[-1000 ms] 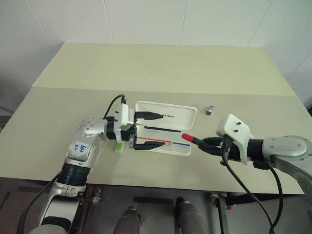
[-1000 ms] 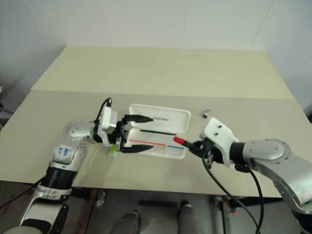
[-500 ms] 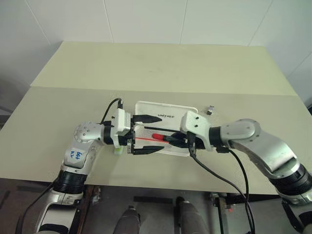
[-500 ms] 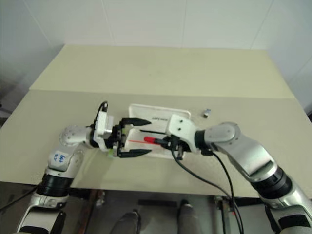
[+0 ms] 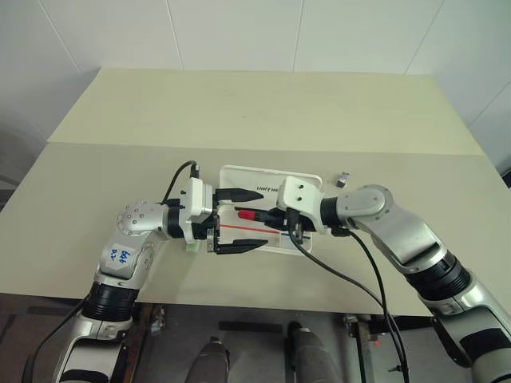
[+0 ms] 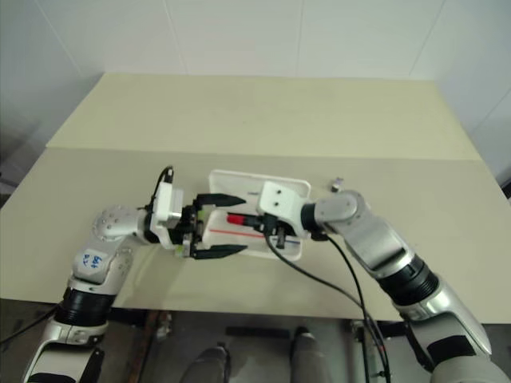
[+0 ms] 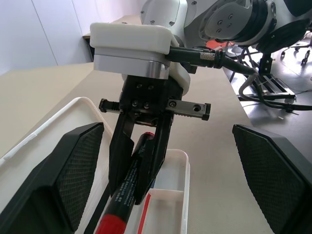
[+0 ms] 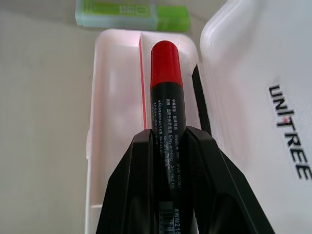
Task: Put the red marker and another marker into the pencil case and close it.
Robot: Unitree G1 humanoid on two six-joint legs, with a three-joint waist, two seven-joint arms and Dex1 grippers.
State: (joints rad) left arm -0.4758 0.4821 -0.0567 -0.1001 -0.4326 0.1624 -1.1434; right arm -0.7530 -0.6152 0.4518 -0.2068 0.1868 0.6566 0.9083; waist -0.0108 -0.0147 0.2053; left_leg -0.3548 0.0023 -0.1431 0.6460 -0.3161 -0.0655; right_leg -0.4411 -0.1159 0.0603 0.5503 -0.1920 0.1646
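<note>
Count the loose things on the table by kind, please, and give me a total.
Markers: 1, the red marker
Small green block: 1
Pencil case: 1
Small grey object: 1
Total: 4

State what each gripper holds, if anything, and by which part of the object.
The right gripper holds the slim black-barrelled marker with the red cap, pinched on its black barrel behind the cap. The left gripper stands open and holds nothing.

Left hand (image 5: 243,221) fingers flank open pencil case (image 5: 271,185)
</note>
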